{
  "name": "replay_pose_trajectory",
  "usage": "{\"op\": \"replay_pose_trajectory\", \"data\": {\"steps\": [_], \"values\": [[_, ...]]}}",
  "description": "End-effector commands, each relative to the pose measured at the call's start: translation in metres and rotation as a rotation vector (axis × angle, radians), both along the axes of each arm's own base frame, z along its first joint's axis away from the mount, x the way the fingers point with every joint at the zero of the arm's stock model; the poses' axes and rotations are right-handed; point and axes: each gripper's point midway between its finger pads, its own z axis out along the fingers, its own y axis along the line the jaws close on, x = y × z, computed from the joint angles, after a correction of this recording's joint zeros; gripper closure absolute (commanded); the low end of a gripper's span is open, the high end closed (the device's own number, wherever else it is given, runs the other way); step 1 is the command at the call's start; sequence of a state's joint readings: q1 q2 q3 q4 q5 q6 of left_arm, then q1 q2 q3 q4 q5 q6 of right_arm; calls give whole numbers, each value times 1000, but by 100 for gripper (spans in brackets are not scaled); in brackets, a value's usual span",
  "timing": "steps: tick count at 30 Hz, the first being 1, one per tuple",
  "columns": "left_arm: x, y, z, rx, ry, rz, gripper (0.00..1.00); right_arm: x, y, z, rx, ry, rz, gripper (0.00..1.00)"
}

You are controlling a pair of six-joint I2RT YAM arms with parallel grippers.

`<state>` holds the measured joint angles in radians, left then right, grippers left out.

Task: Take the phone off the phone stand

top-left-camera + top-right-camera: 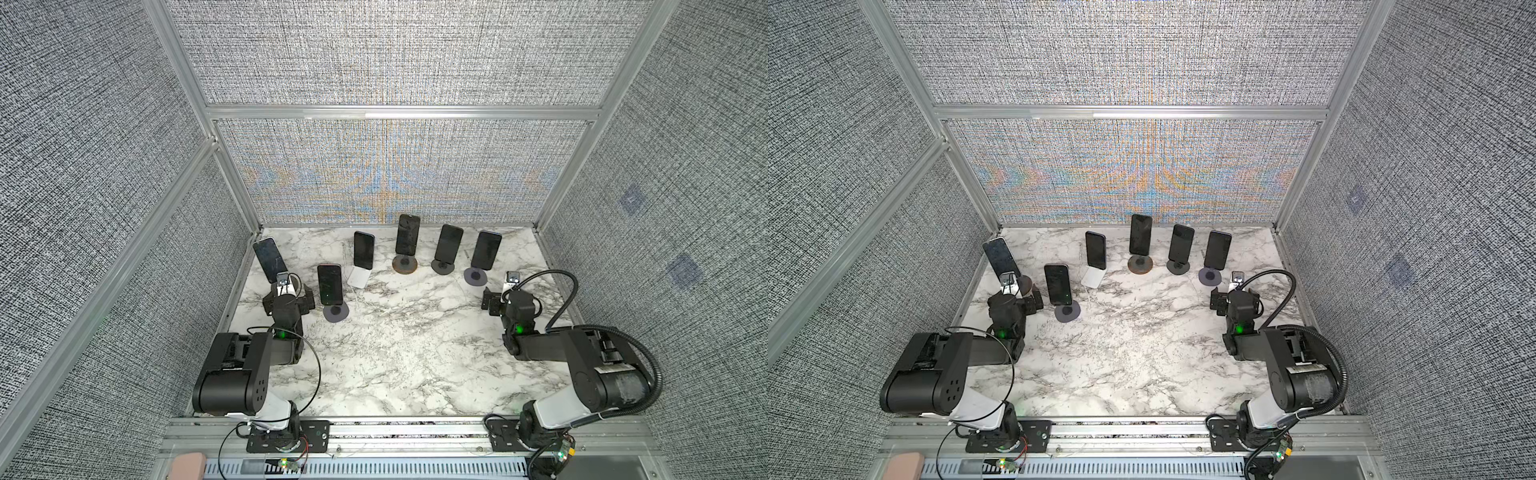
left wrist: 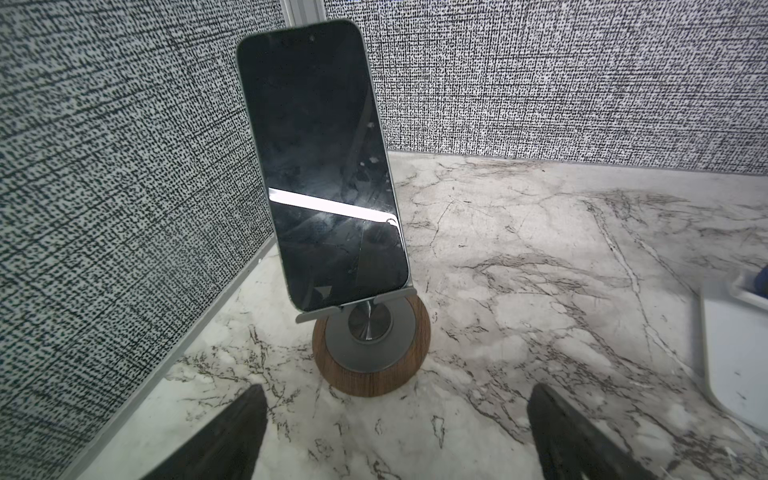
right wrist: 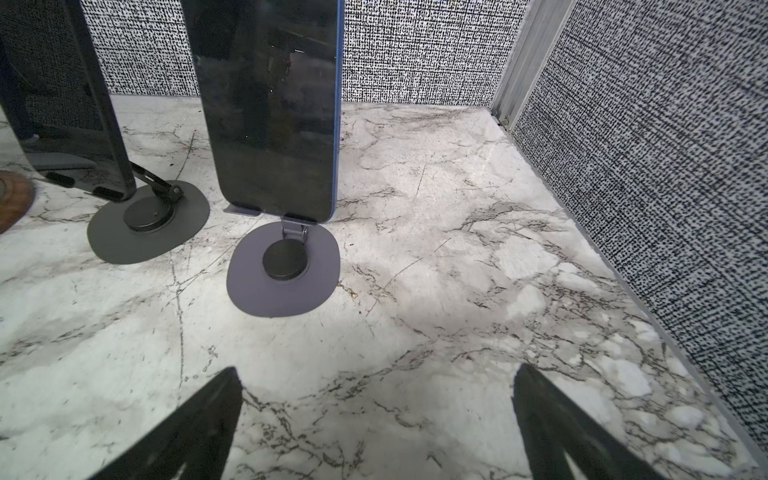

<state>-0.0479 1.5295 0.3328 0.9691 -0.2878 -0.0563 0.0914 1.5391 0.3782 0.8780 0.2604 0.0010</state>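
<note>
The white marble-patterned tabletop (image 1: 415, 353) has grey-black veins; the woven fabric walls (image 1: 104, 166) are speckled black and white. At the table's far left corner, a black-screened phone (image 2: 320, 166) sits on a round stand (image 2: 370, 382) of brown wood-grain and grey metal.

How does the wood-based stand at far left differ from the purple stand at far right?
The wood stand's base is thick and wood-rimmed; the purple stand's is thin and flat. The wood stand's phone stands upright; the purple stand's phone stands upright too, blue-edged. Both hold dark phones on a bottom lip.
</note>
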Motion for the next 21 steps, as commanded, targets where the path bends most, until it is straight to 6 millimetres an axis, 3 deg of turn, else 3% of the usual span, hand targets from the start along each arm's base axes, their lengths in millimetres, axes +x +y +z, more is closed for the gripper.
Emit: {"op": "replay_pose_trajectory", "data": {"steps": [1,14,17,21], "values": [[2,0,3,4,-11,-2,1,1,0,2,2,-9,-4,1],[1,0,4,7,-14,-6,3,1,-1,5,7,-21,-3,1],[-10,0,34,12,-75,-7,3,-2,3,21,-7,-3,21,1],[-33,4,89,2,-111,10,1,-18,-2,49,24,132,-58,1]]}}
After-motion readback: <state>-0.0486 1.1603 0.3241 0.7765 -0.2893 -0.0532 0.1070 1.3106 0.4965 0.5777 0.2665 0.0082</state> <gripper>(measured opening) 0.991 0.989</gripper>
